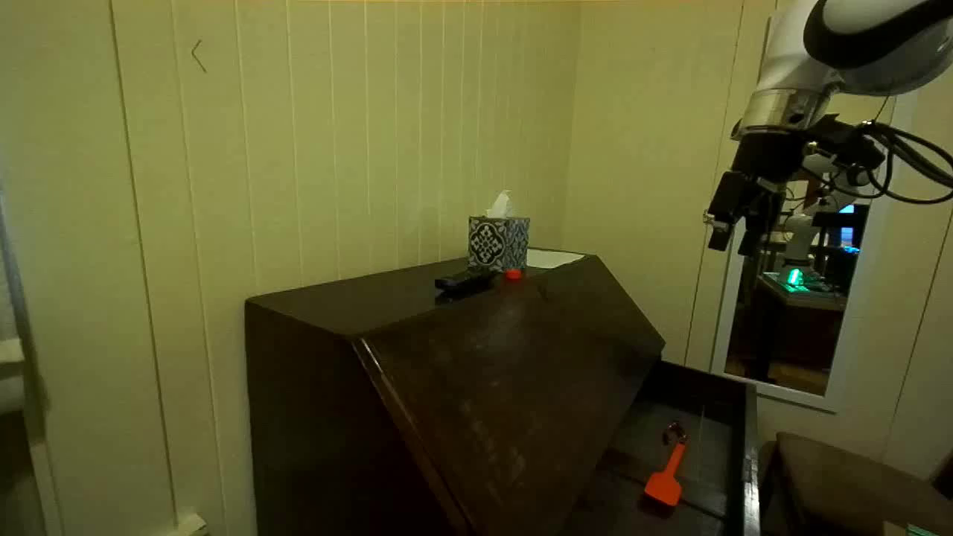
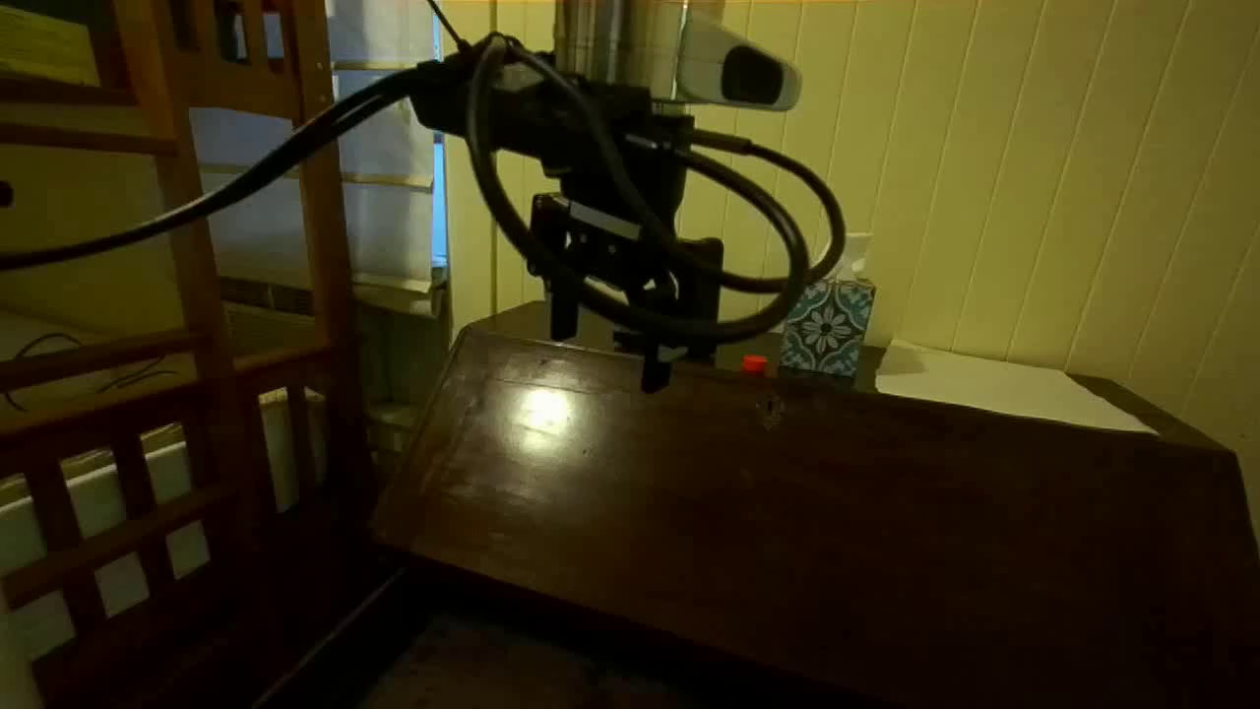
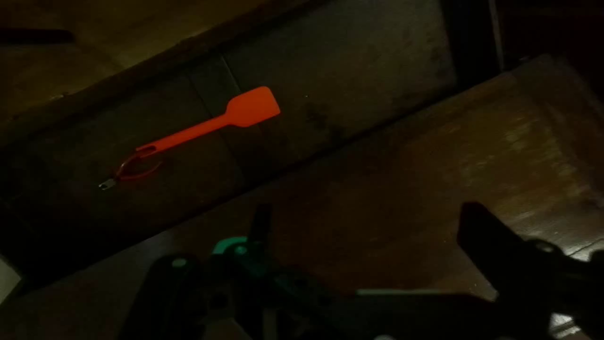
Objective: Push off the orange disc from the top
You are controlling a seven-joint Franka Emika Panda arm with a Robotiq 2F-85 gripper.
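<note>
One orange disc [image 1: 514, 275] lies apart from the fingers [image 1: 720, 237].

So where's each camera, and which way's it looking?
An exterior view: near one end of the dark cabinet, looking across its top toward a mirror; the arm and pincer hang upper right.
An exterior view: before the slanted front panel, facing it; the arm's end, cables and pincer hang in front.
Wrist view: on the arm, looking down past the pincer's spread fingers at the orange spatula in the drawer.
Both exterior views share the orange disc and tissue box.
</note>
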